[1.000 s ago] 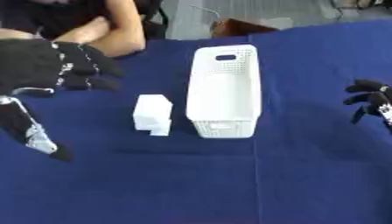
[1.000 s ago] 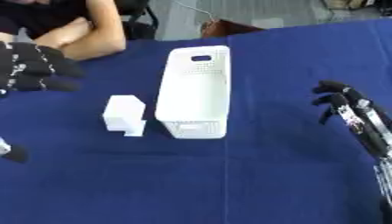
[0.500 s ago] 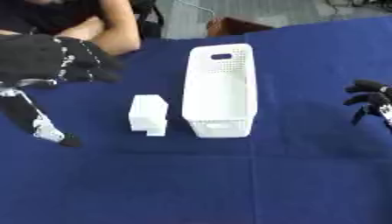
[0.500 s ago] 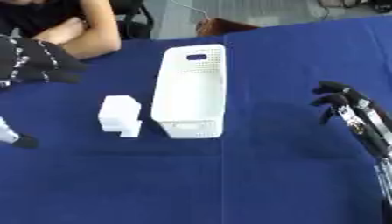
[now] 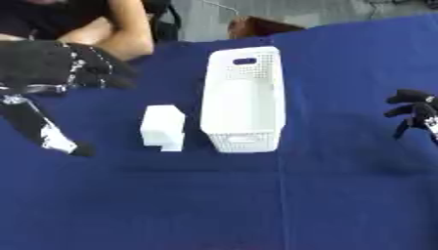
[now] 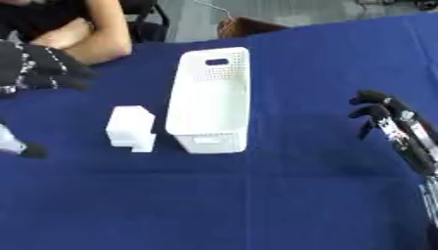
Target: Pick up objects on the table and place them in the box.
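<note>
A white perforated box [image 5: 244,97] stands lengthwise in the middle of the blue table, and its inside looks empty. Just left of its near end lies a small white blocky object [image 5: 163,128]. My left hand [image 5: 60,66] hovers high at the left, well apart from the white object. Its fingers [image 5: 116,78] reach right and its long black-and-white thumb [image 5: 47,132] hangs down, with nothing held. My right hand [image 6: 381,110] sits at the right edge, fingers relaxed and bent down, also holding nothing.
Blue cloth [image 5: 222,195] covers the whole table, with bare cloth near me and between the box and my right hand. A brown object [image 5: 256,24] sits at the far edge behind the box.
The thumb tip of my left hand has lifted a little and drifted right. The picture has shifted slightly. The box, the white object and my right hand stay put.
</note>
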You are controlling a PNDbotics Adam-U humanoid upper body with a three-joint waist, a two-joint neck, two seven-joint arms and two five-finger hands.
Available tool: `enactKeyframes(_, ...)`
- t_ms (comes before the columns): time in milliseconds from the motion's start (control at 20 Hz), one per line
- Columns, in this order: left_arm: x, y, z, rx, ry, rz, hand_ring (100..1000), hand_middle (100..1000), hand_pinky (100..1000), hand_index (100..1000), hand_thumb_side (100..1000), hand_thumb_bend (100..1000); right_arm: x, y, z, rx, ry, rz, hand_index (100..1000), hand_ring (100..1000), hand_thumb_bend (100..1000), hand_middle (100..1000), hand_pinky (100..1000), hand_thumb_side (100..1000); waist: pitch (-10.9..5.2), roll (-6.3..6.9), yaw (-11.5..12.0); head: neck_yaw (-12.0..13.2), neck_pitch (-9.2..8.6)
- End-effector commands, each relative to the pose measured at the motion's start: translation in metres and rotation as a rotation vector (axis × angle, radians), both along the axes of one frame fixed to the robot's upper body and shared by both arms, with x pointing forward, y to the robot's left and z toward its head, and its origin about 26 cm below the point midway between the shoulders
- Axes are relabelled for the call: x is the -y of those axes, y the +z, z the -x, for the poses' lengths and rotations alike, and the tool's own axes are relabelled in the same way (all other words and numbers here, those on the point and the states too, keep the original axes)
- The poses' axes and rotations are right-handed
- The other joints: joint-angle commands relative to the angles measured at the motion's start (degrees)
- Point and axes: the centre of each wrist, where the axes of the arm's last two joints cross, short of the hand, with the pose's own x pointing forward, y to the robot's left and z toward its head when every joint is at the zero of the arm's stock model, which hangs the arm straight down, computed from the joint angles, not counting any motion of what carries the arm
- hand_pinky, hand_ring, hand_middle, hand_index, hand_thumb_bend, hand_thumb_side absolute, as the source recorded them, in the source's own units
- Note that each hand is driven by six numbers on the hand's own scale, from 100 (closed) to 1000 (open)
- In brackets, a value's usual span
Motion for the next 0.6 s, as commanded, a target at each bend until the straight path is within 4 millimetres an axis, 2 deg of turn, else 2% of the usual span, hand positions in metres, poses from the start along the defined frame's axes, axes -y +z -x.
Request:
enactKeyframes(50,-0.004,0.010,-0.001,0.006,0.006,-0.018,936,969,915,1000,850,553,-0.001,0.012,-0.003,0.034,0.011,0.013,903,699,100,763,440,863,-0.57,-0.19,-0.1,0.6,-0.88)
enactKeyframes(350,-0.003,0.007,-0.005,-0.007,-0.002,-0.001,932,968,911,1000,851,522,-0.004,0.013,-0.004,0.037,0.022,0.013,903,699,100,763,440,864,-0.23,-0.18,-0.6,0.9,-1.11)
enactKeyframes(600,0.008,0.006,-0.008,-0.012,-0.041,-0.008,931,967,913,1000,858,502,-0.008,0.015,-0.006,0.043,0.035,0.011,903,699,100,763,440,865,0.24,-0.24,-1.3,1.4,-1.44)
